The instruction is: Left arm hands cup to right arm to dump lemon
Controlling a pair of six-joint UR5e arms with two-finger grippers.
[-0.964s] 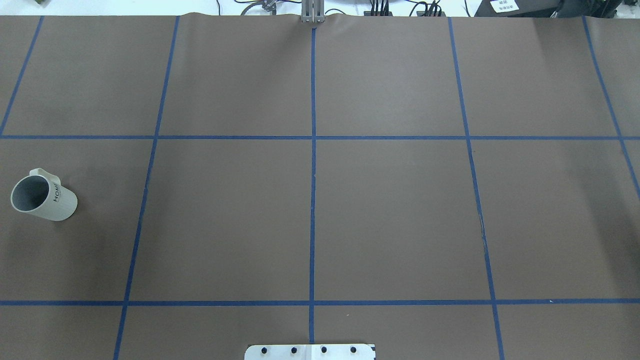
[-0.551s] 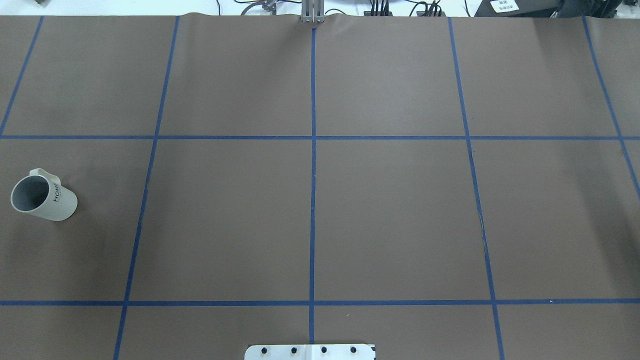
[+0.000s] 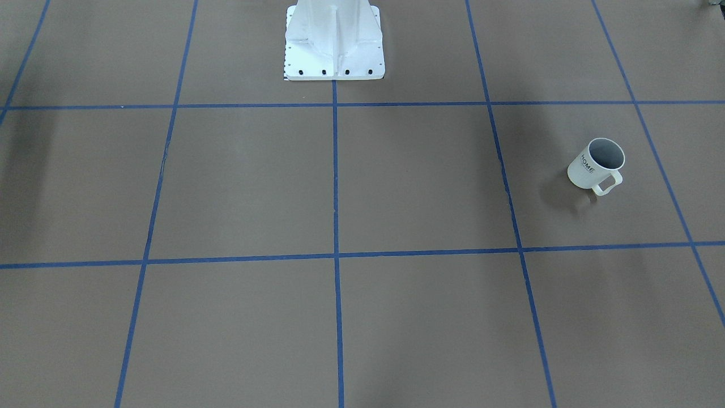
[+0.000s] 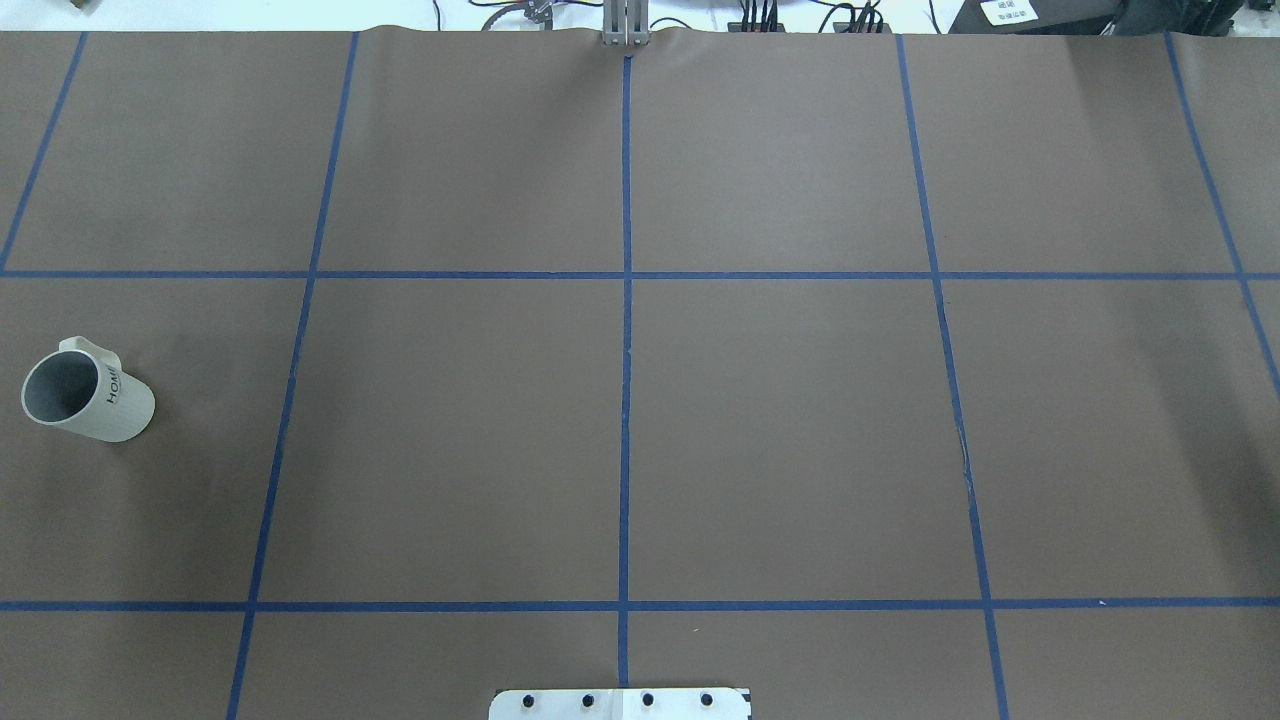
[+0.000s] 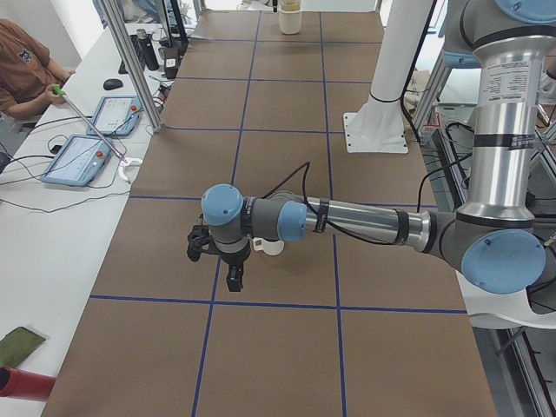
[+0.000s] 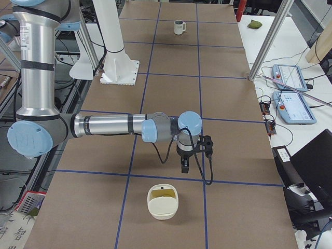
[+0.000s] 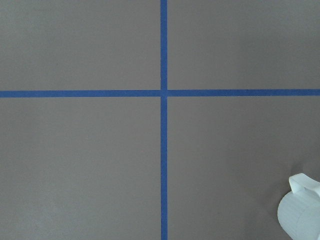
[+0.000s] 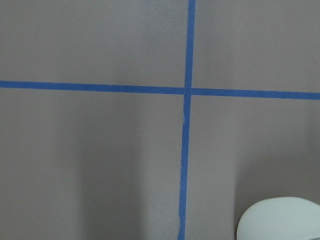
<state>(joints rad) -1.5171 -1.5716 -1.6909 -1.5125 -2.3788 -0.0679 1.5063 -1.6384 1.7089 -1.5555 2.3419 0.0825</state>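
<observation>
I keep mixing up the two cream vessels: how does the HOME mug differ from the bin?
The mug is tall and narrow with a loop handle; the bin is taller still. The mug's inside is grey; the bin's looks yellowish. Both are cream and stand upright.

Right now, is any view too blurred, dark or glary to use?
Overhead: even light, cup sharp, its lettering legible. Front-facing: soft shadows across the table, no glare. Left wrist: the cup in the corner is washed-out and soft. Right wrist: faint shadow bands; a pale object at the bottom edge is out of focus.
</observation>
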